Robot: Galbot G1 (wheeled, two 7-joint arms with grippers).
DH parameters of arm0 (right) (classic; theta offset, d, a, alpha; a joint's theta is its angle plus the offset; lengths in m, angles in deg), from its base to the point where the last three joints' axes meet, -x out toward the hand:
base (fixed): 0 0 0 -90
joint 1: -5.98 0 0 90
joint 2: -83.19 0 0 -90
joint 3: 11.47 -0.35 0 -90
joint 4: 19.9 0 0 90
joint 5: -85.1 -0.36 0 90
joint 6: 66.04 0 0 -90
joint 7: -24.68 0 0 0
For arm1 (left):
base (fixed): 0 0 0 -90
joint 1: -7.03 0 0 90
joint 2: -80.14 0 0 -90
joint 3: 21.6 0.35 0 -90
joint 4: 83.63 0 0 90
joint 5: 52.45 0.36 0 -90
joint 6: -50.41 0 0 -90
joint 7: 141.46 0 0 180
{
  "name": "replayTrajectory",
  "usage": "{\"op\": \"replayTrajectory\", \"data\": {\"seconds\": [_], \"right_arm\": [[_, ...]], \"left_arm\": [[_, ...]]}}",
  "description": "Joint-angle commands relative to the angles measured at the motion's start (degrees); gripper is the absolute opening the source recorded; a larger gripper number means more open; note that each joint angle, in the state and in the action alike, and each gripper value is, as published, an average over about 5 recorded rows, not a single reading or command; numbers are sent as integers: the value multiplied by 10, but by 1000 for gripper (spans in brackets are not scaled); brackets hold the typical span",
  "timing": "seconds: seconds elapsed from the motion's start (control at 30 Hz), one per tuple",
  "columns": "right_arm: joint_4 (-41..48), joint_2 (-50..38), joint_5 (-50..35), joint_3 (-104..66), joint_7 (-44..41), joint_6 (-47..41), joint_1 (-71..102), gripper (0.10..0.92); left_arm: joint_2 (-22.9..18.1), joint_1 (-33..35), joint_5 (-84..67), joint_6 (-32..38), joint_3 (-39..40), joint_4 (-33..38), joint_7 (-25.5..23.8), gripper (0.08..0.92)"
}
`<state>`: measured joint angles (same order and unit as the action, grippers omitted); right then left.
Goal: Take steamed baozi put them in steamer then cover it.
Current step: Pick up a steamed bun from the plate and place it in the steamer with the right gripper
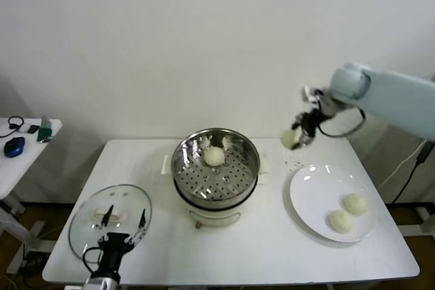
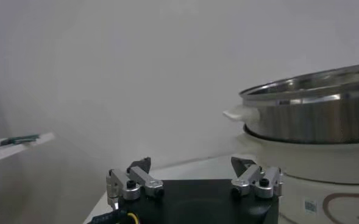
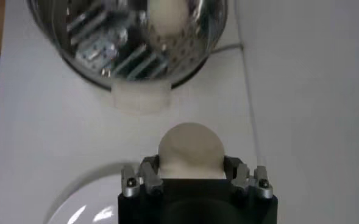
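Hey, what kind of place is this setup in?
Probably a lab staged as a kitchen corner: a plain white table against a bare wall, holding a steamer, a glass lid and a plate of baozi, with a side desk of gadgets.

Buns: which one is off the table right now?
The bun held by the right gripper; another sits in the steamer, two on the plate.

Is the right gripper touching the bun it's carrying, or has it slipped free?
Touching. In the right wrist view the right gripper has a finger pressed against each side of the bun, with no gap. The head view shows it lifted above the table.
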<state>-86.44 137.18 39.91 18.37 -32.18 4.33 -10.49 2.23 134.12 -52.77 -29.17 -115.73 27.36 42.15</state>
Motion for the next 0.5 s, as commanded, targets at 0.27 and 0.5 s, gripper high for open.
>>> {"op": "replayTrajectory", "data": {"seconds": [0.27, 0.5], "right_arm": [[42, 256, -154, 45, 34, -31, -25, 687], [48, 303, -139, 65, 44, -32, 27, 687]], "left_arm": [[-2, 5, 10, -4, 0, 19, -7, 823], [3, 15, 16, -8, -2, 27, -13, 823]]}}
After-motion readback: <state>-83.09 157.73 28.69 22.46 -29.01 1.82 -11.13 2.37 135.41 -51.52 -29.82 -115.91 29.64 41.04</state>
